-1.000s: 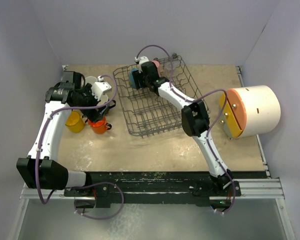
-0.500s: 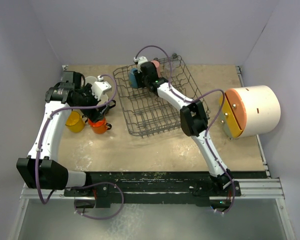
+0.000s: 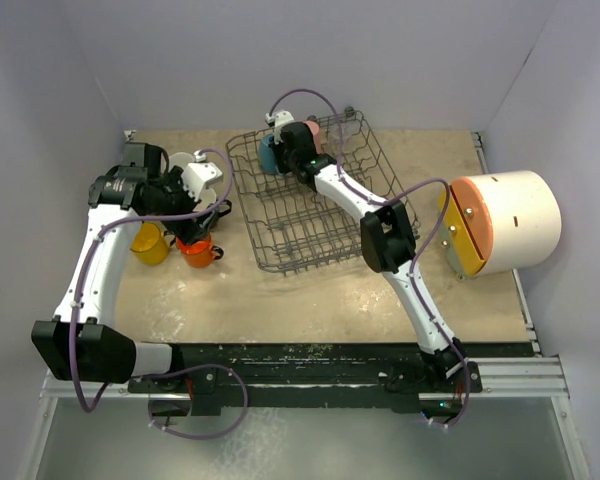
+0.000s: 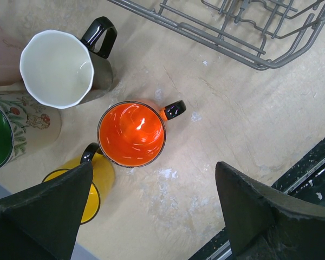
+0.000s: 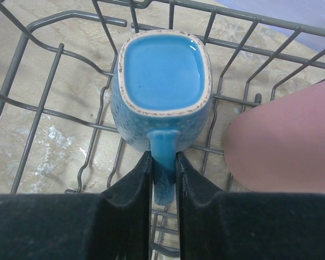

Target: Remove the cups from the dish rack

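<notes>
The dark grey wire dish rack [image 3: 300, 262] stands at the table's middle back. At its far left corner a blue cup [image 5: 163, 70] rests bottom up on the wires [image 5: 43, 111], and my right gripper [image 5: 163, 162] is shut on its handle. In the top view that cup [image 3: 268, 155] shows beside the gripper [image 3: 280, 150]. A pale pink cup [image 5: 287, 141] lies just right of it. My left gripper [image 4: 154, 179] hangs open and empty over the table, near the orange cup [image 4: 131, 134], yellow cup [image 4: 97, 179], black cup [image 4: 57, 67] and cream cup [image 4: 27, 127].
A big white cylinder [image 3: 505, 222] with an orange-yellow end lies at the table's right edge. A pink cup side [image 4: 0, 54] shows at the left border of the left wrist view. The rack's corner [image 4: 227, 46] sits close to the cups on the table.
My right gripper's jaws have come together onto the blue cup's handle. The left arm and the cups on the table have not moved.
</notes>
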`<state>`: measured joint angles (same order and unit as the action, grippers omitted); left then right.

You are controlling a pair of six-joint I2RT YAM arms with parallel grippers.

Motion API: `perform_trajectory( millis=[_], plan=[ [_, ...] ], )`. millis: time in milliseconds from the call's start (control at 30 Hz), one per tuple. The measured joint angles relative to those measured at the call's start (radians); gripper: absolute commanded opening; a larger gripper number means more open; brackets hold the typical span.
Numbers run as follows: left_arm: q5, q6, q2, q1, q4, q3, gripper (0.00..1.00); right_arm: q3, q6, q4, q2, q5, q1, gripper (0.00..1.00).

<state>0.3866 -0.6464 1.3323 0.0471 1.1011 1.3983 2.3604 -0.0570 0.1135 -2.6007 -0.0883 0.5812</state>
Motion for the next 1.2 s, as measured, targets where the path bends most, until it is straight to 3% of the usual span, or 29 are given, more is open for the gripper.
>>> perform_trajectory(
  millis=[467,733,900,1200],
  plan=[
    [-0.001,0.000,-0.026,0.000,-0.009,-0.004,0.96,0.001,0.049,-0.044,0.019,-0.032,0.000,0.00],
    [-0.001,0.000,-0.041,0.000,-0.041,-0.006,1.00,-0.021,0.067,-0.042,0.203,-0.047,0.000,0.00],
    [0.000,0.008,-0.061,0.000,-0.054,-0.006,0.99,-0.156,0.024,-0.055,0.415,-0.043,0.001,0.00],
    [0.003,0.027,-0.093,0.000,-0.092,-0.028,1.00,-0.576,-0.188,-0.078,0.738,0.048,0.003,0.00]
  ],
)
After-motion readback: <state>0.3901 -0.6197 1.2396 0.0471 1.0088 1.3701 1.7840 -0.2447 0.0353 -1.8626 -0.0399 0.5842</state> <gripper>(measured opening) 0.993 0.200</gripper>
